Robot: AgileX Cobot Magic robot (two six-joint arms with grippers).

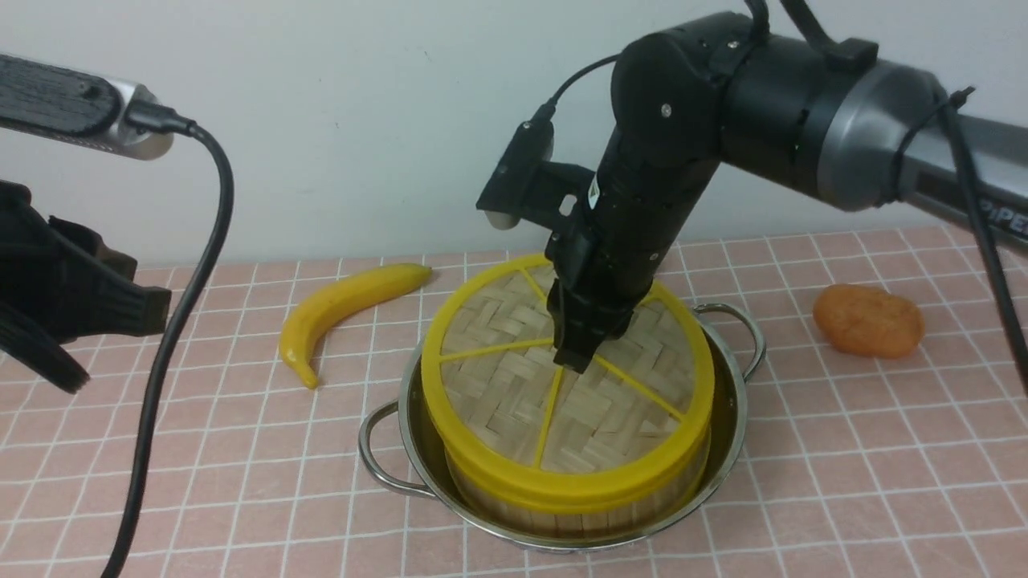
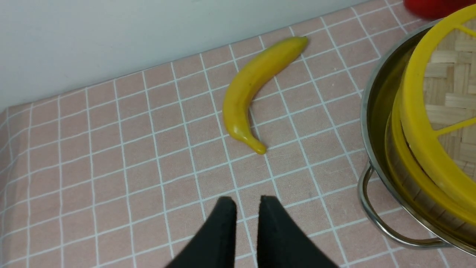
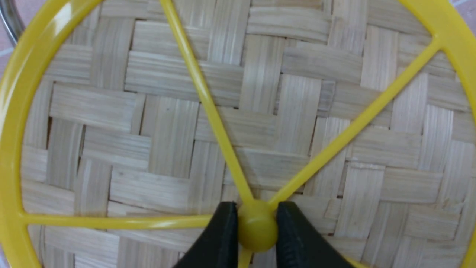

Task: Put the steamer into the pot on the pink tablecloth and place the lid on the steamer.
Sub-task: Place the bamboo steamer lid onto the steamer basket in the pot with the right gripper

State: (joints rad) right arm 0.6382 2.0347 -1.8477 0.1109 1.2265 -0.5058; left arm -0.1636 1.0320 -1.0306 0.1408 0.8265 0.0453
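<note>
My right claw (image 3: 256, 227) grips the lid's (image 1: 562, 377) hub, the lid tilted on the steamer (image 1: 562, 502) beneath me; releasing now could leave it cocked or sliding off.

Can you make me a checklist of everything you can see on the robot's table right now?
Surface: pink tablecloth with thin white grid lines, lying flat.
Job's things: steamer sits inside the pot; lid is on top of the steamer but looks tilted, higher at the back.
Clutter: banana to the left of the pot; orange lumpy thing to its right; part of something red behind the pot.
Grippers: right gripper is shut on the lid's yellow centre knob; left gripper hangs over bare cloth, jaws nearly together, holding nothing.
Cables: black cable hangs down at the left.
Surroundings: plain pale wall behind.
</note>
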